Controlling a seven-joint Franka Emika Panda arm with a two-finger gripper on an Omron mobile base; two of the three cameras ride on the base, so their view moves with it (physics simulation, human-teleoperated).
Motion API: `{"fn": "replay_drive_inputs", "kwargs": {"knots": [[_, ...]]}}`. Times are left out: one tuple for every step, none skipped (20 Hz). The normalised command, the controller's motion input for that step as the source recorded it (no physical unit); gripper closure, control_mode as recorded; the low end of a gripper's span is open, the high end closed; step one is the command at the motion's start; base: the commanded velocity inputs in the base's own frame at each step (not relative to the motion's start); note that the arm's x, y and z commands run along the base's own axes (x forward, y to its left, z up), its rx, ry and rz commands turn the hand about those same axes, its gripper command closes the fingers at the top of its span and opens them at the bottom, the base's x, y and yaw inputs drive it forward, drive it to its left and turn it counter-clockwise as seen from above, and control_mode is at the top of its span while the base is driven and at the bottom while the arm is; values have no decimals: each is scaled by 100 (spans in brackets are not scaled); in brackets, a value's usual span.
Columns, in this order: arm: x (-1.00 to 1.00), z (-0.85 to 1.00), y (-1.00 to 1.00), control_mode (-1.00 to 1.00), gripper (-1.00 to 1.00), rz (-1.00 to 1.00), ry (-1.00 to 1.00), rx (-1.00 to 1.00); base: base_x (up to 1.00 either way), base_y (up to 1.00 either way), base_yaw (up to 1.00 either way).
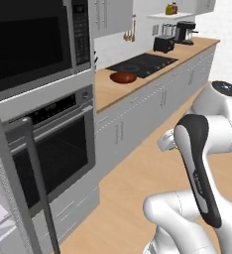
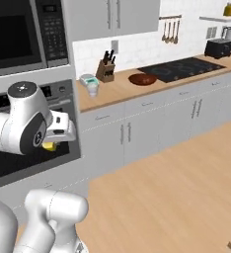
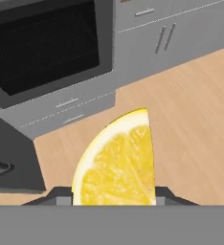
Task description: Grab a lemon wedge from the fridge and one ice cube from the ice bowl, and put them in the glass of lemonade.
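Note:
A bright-yellow lemon wedge (image 3: 118,162) sits clamped between the two fingertips (image 3: 60,197) of my gripper (image 3: 114,200), which is shut on it. From the right base view, the gripper (image 2: 54,143) hangs in front of the oven with the lemon wedge (image 2: 49,146) peeking out beneath it, above the wooden floor. The left base view has the gripper (image 1: 168,144) partly behind my forearm. On the counter just before the cooktop lies the dark reddish-brown ice bowl (image 2: 142,79) (image 1: 123,77). The glass of lemonade (image 2: 92,90) stands near the counter's left end. The fridge's grey open door (image 1: 9,198) is at the far left.
A built-in oven (image 1: 53,144) with a microwave (image 1: 29,39) above it fills the wall beside the fridge. A white scale (image 2: 87,78) and a knife block (image 2: 106,69) stand by the glass. A black cooktop (image 2: 181,68) and a toaster (image 2: 218,48) lie further along the counter.

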Motion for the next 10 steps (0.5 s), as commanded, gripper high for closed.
{"fn": "replay_drive_inputs", "kwargs": {"knots": [[0,0,0,100,100,0,0,0,100,-36,7],[0,0,0,100,100,0,0,0,100,-40,8],[0,0,0,100,100,0,0,0,100,-48,10],[0,0,0,100,100,0,0,0,100,-52,12],[0,0,0,100,100,0,0,0,100,-54,12],[0,0,0,100,100,0,0,0,100,-52,13],[0,0,0,100,100,0,0,0,100,-51,13],[0,0,0,100,100,0,0,0,100,-44,16],[0,0,0,100,100,0,0,0,100,-39,19],[0,0,0,100,100,0,0,0,100,-39,21]]}}
